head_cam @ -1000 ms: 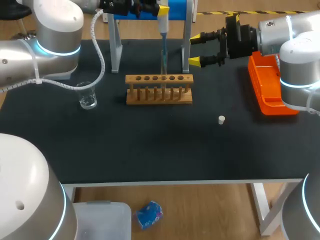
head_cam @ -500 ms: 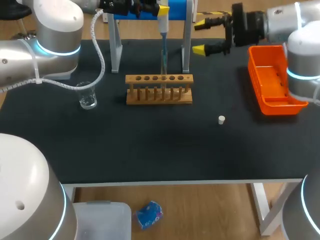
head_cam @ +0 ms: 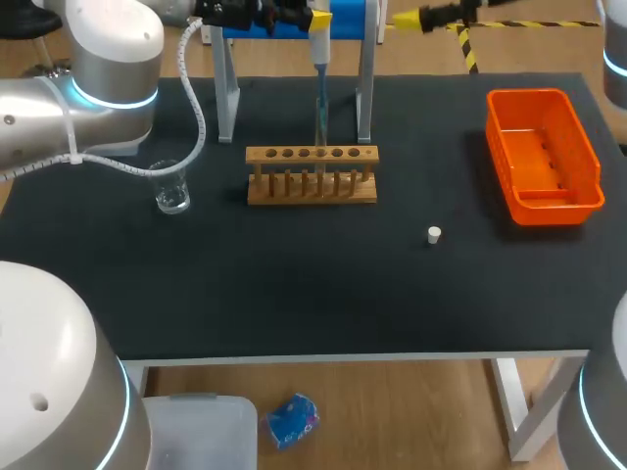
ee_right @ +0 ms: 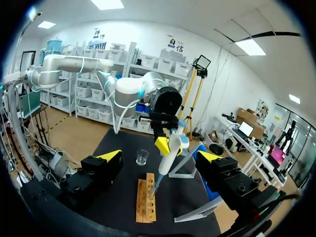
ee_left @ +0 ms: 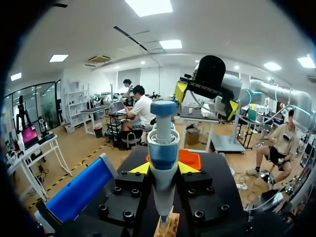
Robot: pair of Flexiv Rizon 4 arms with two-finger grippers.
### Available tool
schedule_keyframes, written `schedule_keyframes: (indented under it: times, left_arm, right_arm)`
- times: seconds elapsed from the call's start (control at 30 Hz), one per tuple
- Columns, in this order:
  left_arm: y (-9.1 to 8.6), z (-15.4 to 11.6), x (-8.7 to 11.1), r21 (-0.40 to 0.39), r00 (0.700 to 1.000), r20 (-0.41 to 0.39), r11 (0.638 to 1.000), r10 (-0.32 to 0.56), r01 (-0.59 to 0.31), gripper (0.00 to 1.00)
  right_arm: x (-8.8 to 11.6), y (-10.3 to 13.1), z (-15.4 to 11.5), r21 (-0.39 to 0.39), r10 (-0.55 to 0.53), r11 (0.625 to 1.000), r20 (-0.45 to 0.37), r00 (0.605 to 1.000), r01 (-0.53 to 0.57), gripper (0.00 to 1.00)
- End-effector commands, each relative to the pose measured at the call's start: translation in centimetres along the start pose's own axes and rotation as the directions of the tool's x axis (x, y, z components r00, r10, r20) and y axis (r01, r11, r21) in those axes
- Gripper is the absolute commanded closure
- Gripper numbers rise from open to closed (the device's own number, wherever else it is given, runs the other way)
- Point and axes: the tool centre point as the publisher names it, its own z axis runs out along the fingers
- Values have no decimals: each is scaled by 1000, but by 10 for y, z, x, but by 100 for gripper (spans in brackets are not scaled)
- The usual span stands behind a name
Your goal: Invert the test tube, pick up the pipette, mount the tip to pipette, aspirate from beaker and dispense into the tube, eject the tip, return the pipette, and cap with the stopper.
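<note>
Black surface [head_cam: 294,294], nearest item: a small white stopper [head_cam: 434,234], lying alone and well apart from everything else. Further back, toward my left: a clear glass beaker [head_cam: 171,186], upright. Mid-surface: a wooden test-tube rack [head_cam: 312,176] with one row of holes, standing just in front of a white-legged, blue-topped stand [head_cam: 227,93]. To my right: an orange plastic tray [head_cam: 542,201], apart from the rack. Above the rack, a white-and-blue pipette [head_cam: 319,47] hangs upright, its slim tip reaching down into the rack's row. The left claw [ee_left: 163,168] is clenched on the pipette's body, one yellow fingertip on each side. The right claw [ee_left: 206,100] is up over the far edge, fingers spread, grasping nothing.
</note>
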Motion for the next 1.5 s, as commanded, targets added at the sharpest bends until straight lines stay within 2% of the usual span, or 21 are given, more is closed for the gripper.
schedule_keyframes:
  times: [0.03, 0.3, 0.73, 0.87, 1.13, 1.17, 1.2, 1.23, 1.27, 1.5]
  left_arm:
    - [0, 0, 0, 2, 1000, 1, 1000, 1, -1, 100]
    - [0, 0, 0, 2, 1000, 1, 1000, 1, -1, 100]
    - [0, 0, 0, 2, 1000, 1, 1000, 1, -1, 100]
    - [0, 0, 0, 2, 1000, 1, 1000, 1, -1, 100]
    - [0, 0, 0, 2, 1000, 1, 1000, 1, -1, 100]
    - [0, 0, 0, 2, 1000, 1, 1000, 1, -1, 100]
    - [0, 0, 0, 2, 1000, 1, 1000, 1, -1, 100]
    - [0, 0, 0, 2, 1000, 1, 1000, 1, -1, 100]
    - [0, 0, 0, 2, 1000, 1, 1000, 1, -1, 100]
    - [0, 0, 0, 2, 1000, 1, 1000, 1, -1, 100]
  right_arm:
    - [-7, 23, 17, 77, -5, 997, -12, 1000, 6, 0]
    - [-17, 40, 33, 89, 37, 995, 15, 999, -38, 0]
    - [-17, 40, 33, 89, 37, 995, 15, 999, -38, 0]
    - [-12, 30, 35, 95, 57, 994, 4, 998, -57, 0]
    - [-16, 39, 47, 100, 73, 992, -5, 997, -73, 0]
    - [-18, 40, 49, 103, 79, 992, -6, 997, -78, 10]
    - [-19, 42, 51, 103, 84, 991, -3, 996, -83, 53]
    - [-20, 43, 53, 100, 88, 991, -1, 996, -87, 67]
    - [-22, 45, 55, 100, 89, 991, 0, 996, -88, 98]
    - [-32, 52, 64, 72, 112, 991, 8, 994, -112, 100]
